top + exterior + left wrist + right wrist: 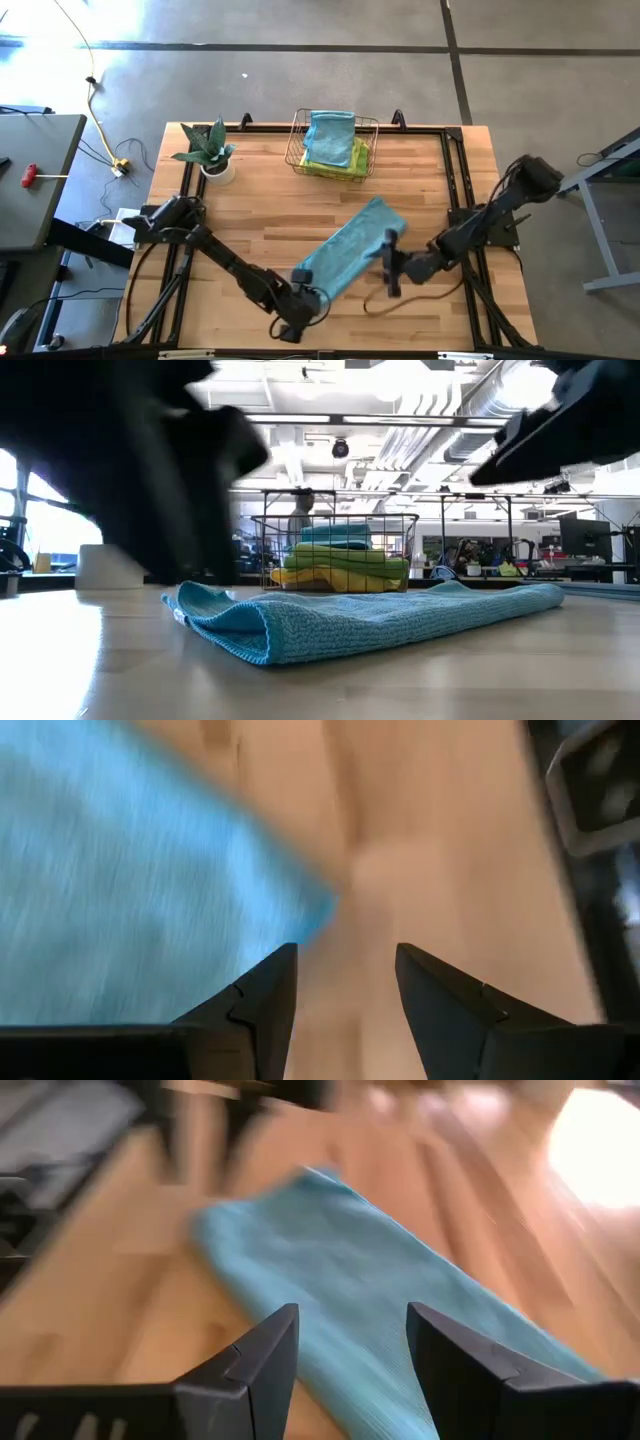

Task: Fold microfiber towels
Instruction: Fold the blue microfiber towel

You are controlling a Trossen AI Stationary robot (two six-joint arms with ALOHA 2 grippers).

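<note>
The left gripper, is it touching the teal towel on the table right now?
Apart. In the left wrist view the left gripper has open fingers over bare wood, nothing between them; the teal towel ends beside one finger, not in its grasp.

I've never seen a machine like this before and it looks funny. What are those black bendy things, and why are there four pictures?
Those are two robot arms working at a wooden table. One picture looks down from above, one looks across from table height, and two come from little cameras on the arms' wrists. On the table lies a teal microfiber towel, folded into a long strip. At the back stand a wire basket with more towels in it and a potted plant. The left gripper is at one end of the towel, the right gripper near the other. Both are open and hold nothing.
</note>
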